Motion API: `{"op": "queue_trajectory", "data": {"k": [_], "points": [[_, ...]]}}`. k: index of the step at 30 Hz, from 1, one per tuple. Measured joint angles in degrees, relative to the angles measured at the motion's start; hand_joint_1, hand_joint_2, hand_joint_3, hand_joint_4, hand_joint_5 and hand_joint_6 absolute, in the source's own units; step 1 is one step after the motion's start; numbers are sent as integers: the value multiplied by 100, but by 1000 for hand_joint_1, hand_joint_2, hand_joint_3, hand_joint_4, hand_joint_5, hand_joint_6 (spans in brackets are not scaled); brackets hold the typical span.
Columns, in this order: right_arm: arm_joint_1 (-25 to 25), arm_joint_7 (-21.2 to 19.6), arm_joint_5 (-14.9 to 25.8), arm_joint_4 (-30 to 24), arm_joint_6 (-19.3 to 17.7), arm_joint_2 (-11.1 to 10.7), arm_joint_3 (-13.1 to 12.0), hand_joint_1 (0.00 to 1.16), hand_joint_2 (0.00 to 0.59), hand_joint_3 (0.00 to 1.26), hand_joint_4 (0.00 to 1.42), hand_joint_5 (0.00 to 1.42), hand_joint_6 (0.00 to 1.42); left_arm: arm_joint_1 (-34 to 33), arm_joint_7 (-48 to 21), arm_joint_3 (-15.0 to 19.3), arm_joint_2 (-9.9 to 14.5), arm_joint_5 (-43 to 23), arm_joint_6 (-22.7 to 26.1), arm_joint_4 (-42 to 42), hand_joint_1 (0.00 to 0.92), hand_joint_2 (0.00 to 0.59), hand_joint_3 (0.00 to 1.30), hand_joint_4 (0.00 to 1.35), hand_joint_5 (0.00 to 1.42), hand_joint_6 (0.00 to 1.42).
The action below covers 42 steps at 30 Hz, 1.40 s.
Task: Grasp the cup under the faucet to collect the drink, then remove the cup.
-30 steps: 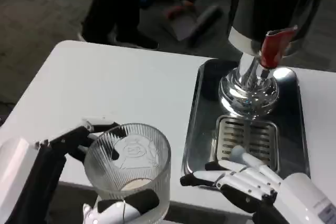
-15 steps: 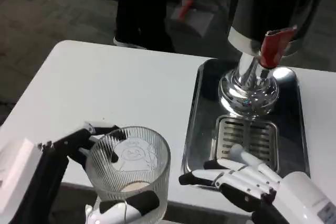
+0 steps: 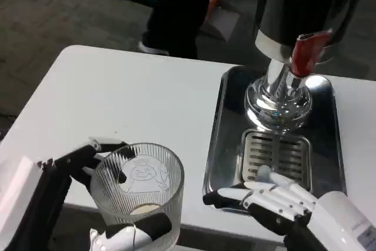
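The left hand (image 3: 76,204) grips the cup (image 3: 138,195) — fingers wrapped around its ribbed glass wall — at the near edge of the counter (image 3: 129,98), well left of the tray (image 3: 218,145). The right hand (image 3: 267,201) rests released on the tray's near rim, fingers spread beside the drain grate (image 3: 276,154). The red faucet (image 3: 305,54) juts from the dispenser (image 3: 294,22) above the grate.
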Motion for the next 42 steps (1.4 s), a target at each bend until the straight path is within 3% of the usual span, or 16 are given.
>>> {"op": "queue_trajectory", "data": {"k": [11, 21, 27, 33, 42], "points": [[180, 141, 243, -240, 417, 39, -379, 450, 329, 144, 211, 200, 146, -402, -122, -185, 89, 37, 199, 103, 511, 84, 637, 733, 759, 530], [610, 237, 686, -469, 567, 33, -1147, 387, 320, 112, 161, 147, 131, -1384, -217, -844, 127, 487, 839, 648, 511, 84, 637, 733, 759, 530], [741, 240, 800, -468, 588, 62, -1463, 379, 329, 137, 161, 147, 131, -1920, -223, -1319, 110, 786, 1084, 921, 511, 84, 637, 733, 759, 530], [781, 234, 900, -377, 568, 147, -1586, 383, 338, 143, 172, 153, 143, -2595, -213, -1836, 21, 1157, 1334, 1589, 511, 84, 637, 733, 759, 530], [736, 229, 928, -100, 519, 159, -1747, 436, 342, 160, 186, 168, 164, -3495, 11, -2085, -8, 1160, 1424, 2720, 511, 84, 637, 734, 755, 529]]}}
